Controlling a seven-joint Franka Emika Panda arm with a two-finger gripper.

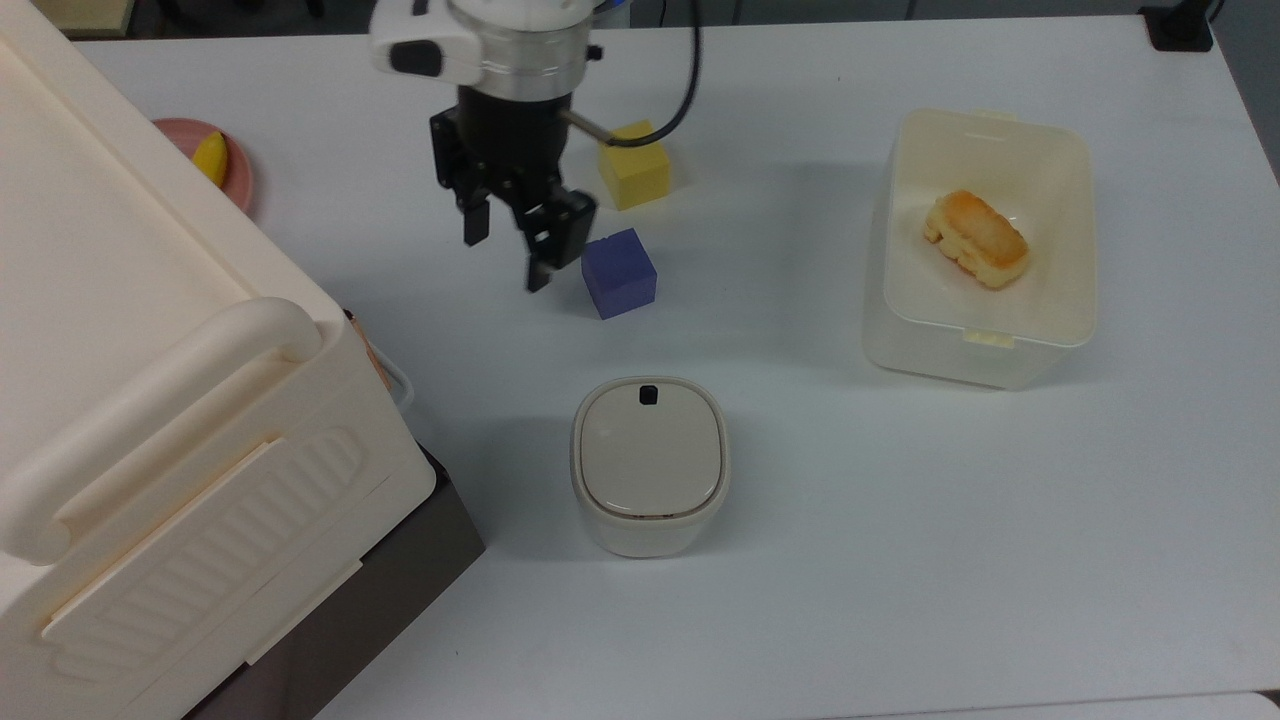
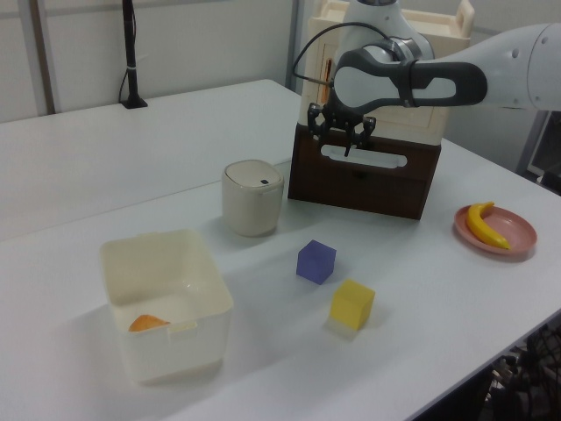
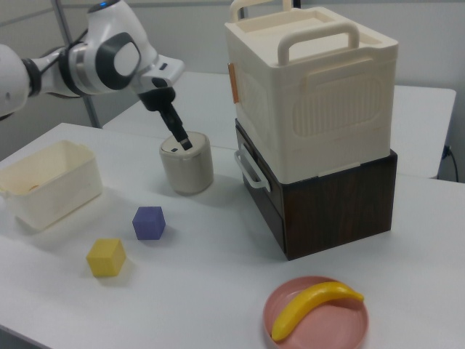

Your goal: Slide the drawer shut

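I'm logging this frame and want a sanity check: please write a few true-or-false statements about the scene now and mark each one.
1. The tool is open and holds nothing. True.
2. The banana lies in the translucent tub. False: it lies on the pink plate; the tub holds a piece of bread.
3. The drawer sits in the dark brown base under the cream cabinet. True.
4. The yellow cube is stacked on the blue cube. False: both rest apart on the table.

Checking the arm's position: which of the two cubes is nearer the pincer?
The purple cube, just beside the pincer in the top view; the yellow cube sits farther off.
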